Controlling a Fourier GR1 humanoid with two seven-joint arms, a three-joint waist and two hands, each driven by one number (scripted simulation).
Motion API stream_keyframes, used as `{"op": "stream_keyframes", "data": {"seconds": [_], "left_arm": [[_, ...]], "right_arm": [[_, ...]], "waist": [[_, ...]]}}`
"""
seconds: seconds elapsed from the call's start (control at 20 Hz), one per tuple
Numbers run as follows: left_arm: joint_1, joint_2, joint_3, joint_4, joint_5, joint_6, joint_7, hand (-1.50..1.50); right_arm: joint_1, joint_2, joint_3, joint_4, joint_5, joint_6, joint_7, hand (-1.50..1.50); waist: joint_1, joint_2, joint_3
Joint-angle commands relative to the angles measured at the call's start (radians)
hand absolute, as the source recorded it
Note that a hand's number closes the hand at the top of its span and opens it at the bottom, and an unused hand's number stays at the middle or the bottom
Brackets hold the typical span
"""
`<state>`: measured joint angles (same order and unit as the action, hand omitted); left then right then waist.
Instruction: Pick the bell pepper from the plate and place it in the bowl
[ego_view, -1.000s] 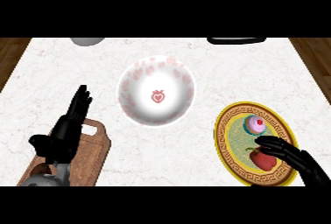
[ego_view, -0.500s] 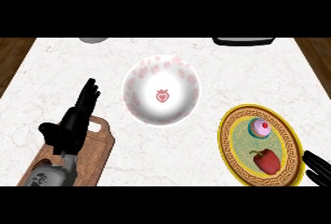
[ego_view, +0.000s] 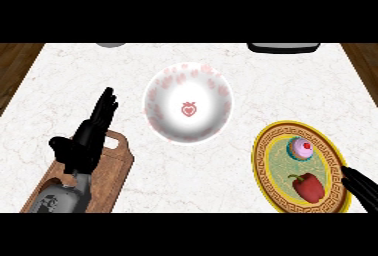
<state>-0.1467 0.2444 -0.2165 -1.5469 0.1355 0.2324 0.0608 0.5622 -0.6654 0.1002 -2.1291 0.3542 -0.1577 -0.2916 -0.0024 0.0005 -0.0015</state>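
A red bell pepper (ego_view: 307, 186) lies on the near part of a yellow patterned plate (ego_view: 269, 150) at the right. A pink-frosted cupcake (ego_view: 301, 148) sits on the same plate, farther back. The white bowl (ego_view: 188, 109) with pink hearts stands at the counter's middle and holds nothing. My right hand (ego_view: 359, 185) shows at the lower right edge, its fingers straight over the plate's rim, just right of the pepper and apart from it. My left hand (ego_view: 87, 136) rests open at the left, fingers pointing up.
A wooden cutting board (ego_view: 112, 170) lies under my left forearm at the lower left. A dark tray (ego_view: 284, 48) and a grey object (ego_view: 111, 44) sit at the counter's far edge. Wooden floor shows beyond both side edges.
My right hand has drawn back off the plate toward the lower right, uncovering the pepper. The view has shifted, so the bowl and plate sit slightly more rightward.
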Motion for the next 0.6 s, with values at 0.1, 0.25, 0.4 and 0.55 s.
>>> {"op": "stream_keyframes", "data": {"seconds": [0.1, 0.25, 0.4, 0.55], "left_arm": [[0.017, -0.026, -0.001, 0.041, -0.021, -0.020, -0.063, 0.00], [0.018, -0.015, 0.007, -0.037, -0.028, -0.014, 0.025, 0.00], [0.003, -0.053, 0.010, -0.049, -0.058, 0.000, 0.065, 0.00], [-0.029, -0.068, 0.037, 0.025, -0.058, -0.034, 0.018, 0.00]], "right_arm": [[-0.124, -0.004, 0.009, 0.120, 0.065, 0.102, 0.177, -1.50], [-0.237, 0.034, 0.054, 0.154, 0.134, 0.146, 0.260, -1.50], [-0.134, 0.039, -0.006, 0.130, 0.119, 0.190, 0.167, -1.50], [-0.165, 0.046, -0.043, 0.141, 0.072, 0.255, 0.137, -1.50]], "waist": [[0.008, 0.002, 0.001], [0.013, 0.001, 0.002], [-0.001, -0.001, 0.001], [-0.003, -0.001, 0.001]]}}
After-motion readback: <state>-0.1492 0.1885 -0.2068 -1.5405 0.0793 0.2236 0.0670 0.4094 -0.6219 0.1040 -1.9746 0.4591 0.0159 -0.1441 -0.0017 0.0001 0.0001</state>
